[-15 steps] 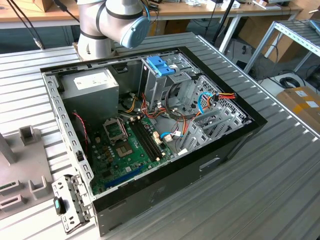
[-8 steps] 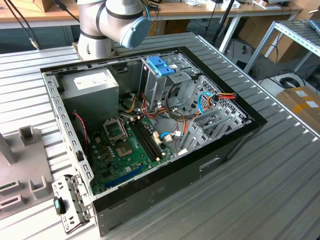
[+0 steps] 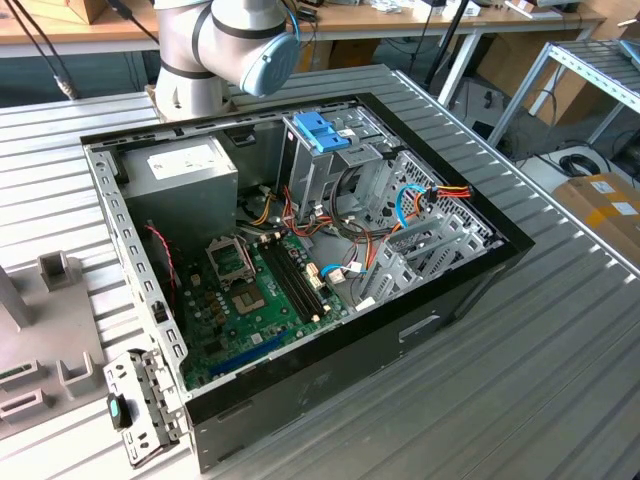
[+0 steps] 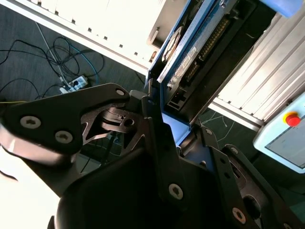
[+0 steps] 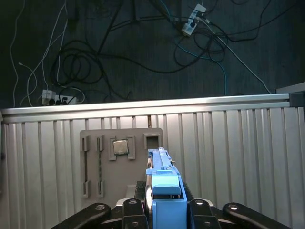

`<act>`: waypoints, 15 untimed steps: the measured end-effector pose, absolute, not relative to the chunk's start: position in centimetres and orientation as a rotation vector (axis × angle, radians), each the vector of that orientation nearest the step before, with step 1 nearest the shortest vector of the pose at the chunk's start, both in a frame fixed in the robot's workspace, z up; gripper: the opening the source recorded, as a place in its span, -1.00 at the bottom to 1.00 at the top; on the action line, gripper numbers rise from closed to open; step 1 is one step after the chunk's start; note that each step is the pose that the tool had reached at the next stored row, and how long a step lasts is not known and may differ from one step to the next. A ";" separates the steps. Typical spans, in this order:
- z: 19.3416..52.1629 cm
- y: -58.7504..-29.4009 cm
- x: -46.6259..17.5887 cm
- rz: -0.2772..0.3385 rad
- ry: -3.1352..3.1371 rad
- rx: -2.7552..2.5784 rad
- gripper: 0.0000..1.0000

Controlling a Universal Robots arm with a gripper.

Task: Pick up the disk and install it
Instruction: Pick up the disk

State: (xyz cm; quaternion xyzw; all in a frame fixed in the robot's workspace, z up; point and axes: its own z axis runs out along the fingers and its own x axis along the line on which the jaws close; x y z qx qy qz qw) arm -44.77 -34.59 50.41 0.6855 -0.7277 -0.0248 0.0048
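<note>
The disk (image 5: 164,183), a flat drive edged by a bright blue carrier rail, stands on edge between the fingers of my gripper (image 5: 164,202), which is shut on it. It hangs well above the ribbed metal table (image 5: 228,157), over a grey fixture plate (image 5: 121,162). In the second wrist view the disk (image 4: 190,52) shows its circuit-board side and blue rail rising out of the black gripper (image 4: 171,126). In the exterior view the open computer case (image 3: 470,285) lies on the table with its upright metal drive cage (image 3: 322,165).
The arm's base and elbow (image 3: 215,50) stand behind the case. A power supply (image 3: 185,175), motherboard (image 3: 250,290) and loose cables (image 3: 400,205) fill the case. The fixture plate (image 3: 30,350) and a metal bracket (image 3: 140,405) lie at the exterior view's left. Cables lie on the floor (image 5: 95,62).
</note>
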 end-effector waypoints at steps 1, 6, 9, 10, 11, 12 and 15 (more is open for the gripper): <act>50.5 -34.6 -44.8 -0.078 -2.279 2.147 -0.25; 50.9 -34.6 -44.8 -0.078 -2.279 2.147 -0.25; 51.1 -34.6 -44.8 -0.077 -2.279 2.147 -0.25; 51.2 -34.6 -44.8 -0.078 -2.279 2.147 -0.25; 51.3 -34.6 -44.8 -0.078 -2.279 2.147 -0.25; 51.4 -34.6 -44.8 -0.078 -2.279 2.147 -0.25; 51.7 -34.6 -44.8 -0.078 -2.279 2.147 -0.25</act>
